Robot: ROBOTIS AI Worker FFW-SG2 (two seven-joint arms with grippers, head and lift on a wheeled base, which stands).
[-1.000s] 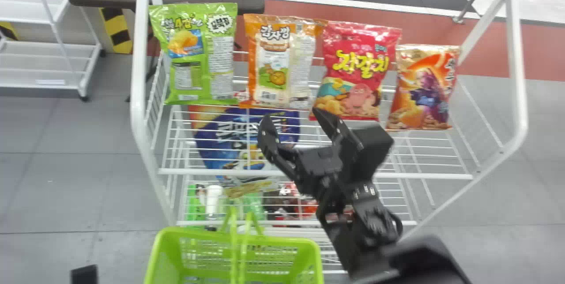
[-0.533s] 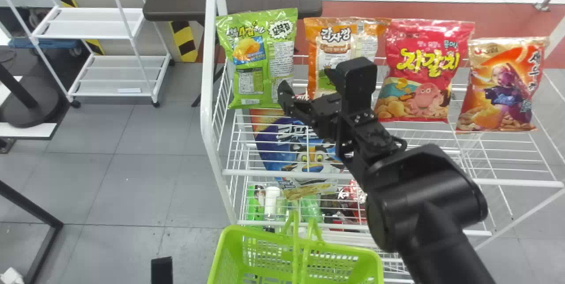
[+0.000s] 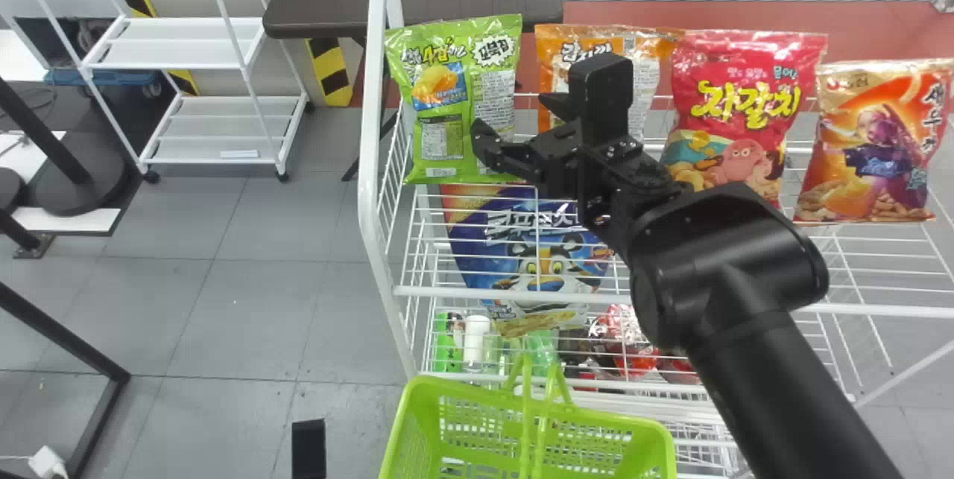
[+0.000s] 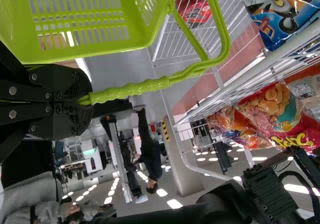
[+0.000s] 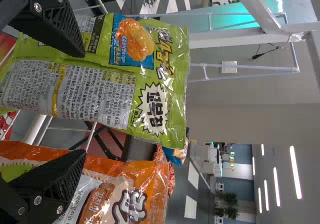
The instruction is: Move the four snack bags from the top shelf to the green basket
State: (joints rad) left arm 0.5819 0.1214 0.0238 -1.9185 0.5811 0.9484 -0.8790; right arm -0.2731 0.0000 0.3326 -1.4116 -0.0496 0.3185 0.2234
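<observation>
While the right claw [image 3: 511,112] gapes empty, the upright green snack bag [image 3: 436,95] stands just beyond it, beside an orange snack bag [image 5: 152,174]. The green one looks light, puffy and slippery (crushable, probably), best pinched gently at mid-height. The left wrist view adds the left claw [image 4: 91,101], clenched on the handle [image 4: 135,88] of the green basket [image 4: 90,52].

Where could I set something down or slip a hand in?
On the top shelf, bare wire lies in front of the rightmost bag. The floor left of the rack is open too. The bag row is crowded, and the right arm crosses in front of it.
</observation>
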